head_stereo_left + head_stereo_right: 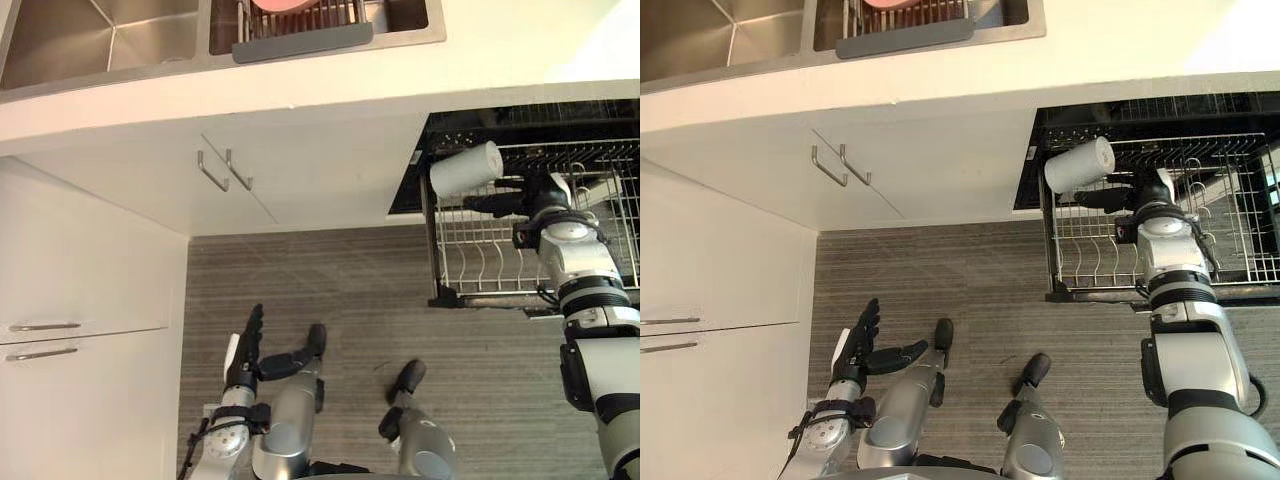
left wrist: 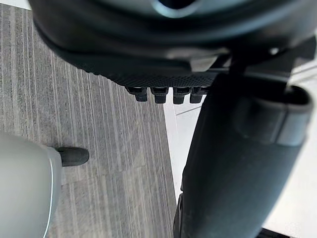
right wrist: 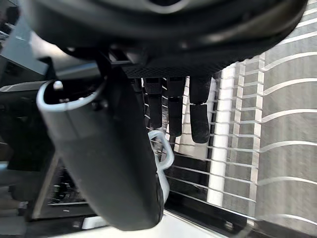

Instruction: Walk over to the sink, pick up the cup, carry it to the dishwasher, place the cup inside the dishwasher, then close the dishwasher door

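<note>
Dishwasher (image 1: pixel 520 122) open, with its wire rack (image 1: pixel 470 255) drawn out over the wood-grain floor (image 1: pixel 340 290). The white cup (image 1: pixel 466 168) lies on its side at the rack's far left corner, base end tilted up. Right hand (image 1: pixel 522 203) is extended over the rack just beside the cup. Its fingers (image 3: pixel 176 114) are straight and spread narrow, closed round nothing, and contact with the cup cannot be confirmed. Left hand (image 1: pixel 247 352) hangs low above the floor, fingers straight and relaxed, holding nothing. The steel sink (image 1: pixel 100 45) is set in the counter (image 1: pixel 500 50), well apart from the cup.
</note>
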Motion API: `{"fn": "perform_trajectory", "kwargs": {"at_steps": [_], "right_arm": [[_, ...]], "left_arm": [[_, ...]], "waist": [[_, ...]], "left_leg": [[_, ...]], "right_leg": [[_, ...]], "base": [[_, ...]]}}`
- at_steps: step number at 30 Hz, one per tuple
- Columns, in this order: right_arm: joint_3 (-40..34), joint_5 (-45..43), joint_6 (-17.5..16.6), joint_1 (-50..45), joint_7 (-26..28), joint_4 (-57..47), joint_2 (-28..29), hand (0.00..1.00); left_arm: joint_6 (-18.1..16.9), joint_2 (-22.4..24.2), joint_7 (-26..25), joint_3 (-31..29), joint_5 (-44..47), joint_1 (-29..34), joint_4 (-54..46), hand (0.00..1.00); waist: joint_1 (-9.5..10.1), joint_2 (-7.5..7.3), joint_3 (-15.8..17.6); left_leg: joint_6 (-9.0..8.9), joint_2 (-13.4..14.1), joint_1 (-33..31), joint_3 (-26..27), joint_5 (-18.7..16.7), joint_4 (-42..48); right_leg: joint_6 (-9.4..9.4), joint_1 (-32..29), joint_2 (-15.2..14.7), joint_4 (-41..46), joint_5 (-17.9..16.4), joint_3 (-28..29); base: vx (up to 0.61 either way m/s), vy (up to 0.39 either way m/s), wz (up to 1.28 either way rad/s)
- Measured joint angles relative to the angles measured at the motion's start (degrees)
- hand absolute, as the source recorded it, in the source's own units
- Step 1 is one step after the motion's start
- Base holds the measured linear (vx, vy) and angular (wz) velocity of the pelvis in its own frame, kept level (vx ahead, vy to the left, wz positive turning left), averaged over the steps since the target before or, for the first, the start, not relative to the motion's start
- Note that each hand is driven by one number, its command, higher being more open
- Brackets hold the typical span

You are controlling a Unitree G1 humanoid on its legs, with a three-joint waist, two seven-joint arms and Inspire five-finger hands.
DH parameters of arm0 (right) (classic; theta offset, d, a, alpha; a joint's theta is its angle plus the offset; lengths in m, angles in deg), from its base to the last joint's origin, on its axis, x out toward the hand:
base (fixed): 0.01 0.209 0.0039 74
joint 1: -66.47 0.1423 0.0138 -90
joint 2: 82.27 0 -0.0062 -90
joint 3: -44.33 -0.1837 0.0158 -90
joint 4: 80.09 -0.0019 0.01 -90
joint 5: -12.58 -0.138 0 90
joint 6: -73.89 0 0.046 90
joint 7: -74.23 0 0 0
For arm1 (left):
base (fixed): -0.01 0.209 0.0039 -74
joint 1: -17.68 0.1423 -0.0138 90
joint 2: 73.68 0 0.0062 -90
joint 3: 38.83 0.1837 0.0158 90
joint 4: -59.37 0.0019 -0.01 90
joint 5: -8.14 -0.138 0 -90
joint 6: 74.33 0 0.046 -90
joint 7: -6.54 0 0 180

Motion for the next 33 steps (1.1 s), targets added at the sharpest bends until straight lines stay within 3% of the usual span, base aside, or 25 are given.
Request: {"fn": "perform_trajectory", "kwargs": {"at_steps": [8, 9, 13, 17, 22, 24, 27, 31, 33], "right_arm": [[-0.18, 1.06, 2.25, 0.86, 3.21, 10.54, 0.11, 0.0], [-0.18, 1.24, 2.54, 1.0, 3.62, 10.82, 0.11, 1.0], [-0.25, 1.69, 4.51, 2.91, 8.46, 13.08, 0.1, 1.0], [-0.25, 1.29, 3.5, 2.96, 9.36, 12.83, 0.08, 1.0], [-1.12, -0.93, 2.63, -1.1, 7.68, 0.13, -0.15, 1.0], [-1.58, -3.12, 1.49, -4.89, 8.07, -9.34, 0.04, 1.0], [-3.35, -5.77, -0.97, -10.45, 9.46, -19.92, 1.83, 1.0], [-7.19, -5.84, -2.88, -22.54, 10.22, -33.94, 8.4, 1.0], [-8.29, -5.83, -3.31, -28.88, 10.6, -41.54, 11.62, 1.0]], "left_arm": [[0.12, 0.0, -0.92, 0.74, 0.99, -0.68, 1.1, 1.0], [0.12, -0.02, -0.98, 0.95, 1.0, -0.69, 1.21, 1.0], [0.19, 0.06, -0.84, 1.76, 0.99, -0.72, 1.93, 1.0], [0.51, 0.08, -0.83, 2.28, 1.0, -0.73, 1.95, 1.0], [0.43, 0.39, -0.97, 2.1, 0.92, -0.67, 1.95, 1.0], [0.43, 0.45, -1.01, 1.59, 0.7, -0.37, 2.17, 1.0], [0.38, 0.49, -1.0, -0.98, -0.2, -0.28, 3.49, 1.0], [0.09, 0.56, -1.64, -5.89, -0.14, -0.18, 10.49, 1.0], [0.31, 1.61, -1.67, -8.88, 0.69, 0.07, 14.07, 1.0]], "waist": [[0.22, 1.43, 1.37], [0.21, 1.53, 1.4], [0.11, 1.72, 1.49], [0.12, 1.71, 1.49], [-0.28, 1.62, 1.47], [-1.4, 1.3, 1.31], [-1.89, -0.3, 0.53], [-2.53, -4.88, -3.24], [-3.22, -6.32, -4.7]], "left_leg": [[0.06, 0.03, 0.22, -0.44, 1.97, -2.49], [0.04, 0.05, 0.27, -0.47, 2.04, -2.59], [-0.01, 0.12, 0.73, -0.68, 2.85, -3.88], [0.02, 0.08, 1.35, -0.64, 3.01, -4.23], [-0.03, 0.37, 4.18, 0.49, 3.23, -5.84], [-0.3, 0.53, 5.48, 0.9, 3.45, -7.11], [-0.43, 1.08, 6.73, 1.95, 3.33, -7.2], [-1.28, 2.07, 9.2, 3.14, 2.03, -7.19], [-1.41, 2.24, 10.59, 3.56, 1.54, -7.18]], "right_leg": [[-0.19, -1.29, -0.2, 1.48, -0.39, -0.17], [-0.21, -1.29, -0.19, 1.5, -0.4, -0.2], [-0.3, -1.35, -0.11, 1.63, -0.47, -0.38], [-0.33, -0.99, -0.18, 1.75, -0.48, -0.33], [-0.32, 0.51, -0.01, 1.69, -0.56, 0.58], [-0.27, 0.92, 0.2, 1.51, -0.63, 1.12], [-0.34, 1.79, 0.81, 0.89, -0.69, 2.08], [-0.54, 4.05, 1.92, -0.12, -1.36, 2.87], [-0.45, 5.31, 2.07, -0.25, -1.72, 3.16]], "base": [[-0.01, 0.003, 0.02], [0.0, 0.0, 0.0], [0.0, -0.009, 0.02], [0.0, -0.005, -0.01], [0.01, -0.023, -0.11], [0.02, -0.025, -0.16], [0.04, -0.033, -0.19], [0.09, -0.054, -0.14], [0.08, -0.033, -0.11]]}}
